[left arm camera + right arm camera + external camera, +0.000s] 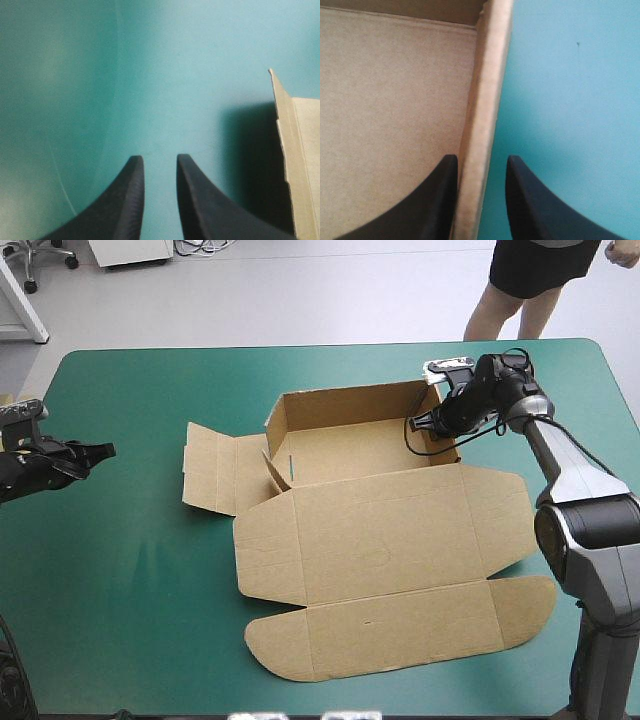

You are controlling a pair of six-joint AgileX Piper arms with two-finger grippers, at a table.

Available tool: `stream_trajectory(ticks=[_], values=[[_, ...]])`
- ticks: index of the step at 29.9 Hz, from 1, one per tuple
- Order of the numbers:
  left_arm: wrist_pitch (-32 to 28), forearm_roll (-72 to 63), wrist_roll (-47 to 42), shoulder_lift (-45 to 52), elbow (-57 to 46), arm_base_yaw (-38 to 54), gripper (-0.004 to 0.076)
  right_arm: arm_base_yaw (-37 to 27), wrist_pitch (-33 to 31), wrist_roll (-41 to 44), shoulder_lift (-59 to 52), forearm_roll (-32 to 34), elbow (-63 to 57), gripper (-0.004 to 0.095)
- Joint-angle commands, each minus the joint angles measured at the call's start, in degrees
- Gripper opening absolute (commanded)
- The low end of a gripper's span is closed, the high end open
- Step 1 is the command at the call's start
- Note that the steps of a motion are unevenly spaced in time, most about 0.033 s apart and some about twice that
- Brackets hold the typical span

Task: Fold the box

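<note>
Brown box (390,530) in the middle of the teal-green desk (130,590), tray (345,445) at the far side, its long axis across the desk, flat lid (330,560) pointing to the near edge, right tool (415,424) pinching the tray's right wall (480,115), left tool (105,450) with a narrow gap, holding nothing, well left of the box.

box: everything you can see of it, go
The box is brown board, half folded: a tray with rear, left and right walls up, lid and rounded flap flat toward the near edge, a side flap flat at its left. It lies on the table. The right gripper pinches the right wall, one finger inside, one outside.
</note>
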State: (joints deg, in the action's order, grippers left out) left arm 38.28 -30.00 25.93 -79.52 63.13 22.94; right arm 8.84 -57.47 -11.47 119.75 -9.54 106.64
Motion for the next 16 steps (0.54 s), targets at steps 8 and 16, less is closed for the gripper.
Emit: stream_trajectory(ticks=[8, 16], values=[[-2.1, -1.9, 0.1, 1.6, 1.5, -0.2, 0.0167, -0.9, 3.4, 1.4, -7.9, 0.9, 2.0, -0.0008], [-2.1, -1.9, 0.1, 1.4, 1.5, -0.2, 0.0167, -2.6, -0.7, 1.5, -11.0, 0.8, 7.3, -0.0008]])
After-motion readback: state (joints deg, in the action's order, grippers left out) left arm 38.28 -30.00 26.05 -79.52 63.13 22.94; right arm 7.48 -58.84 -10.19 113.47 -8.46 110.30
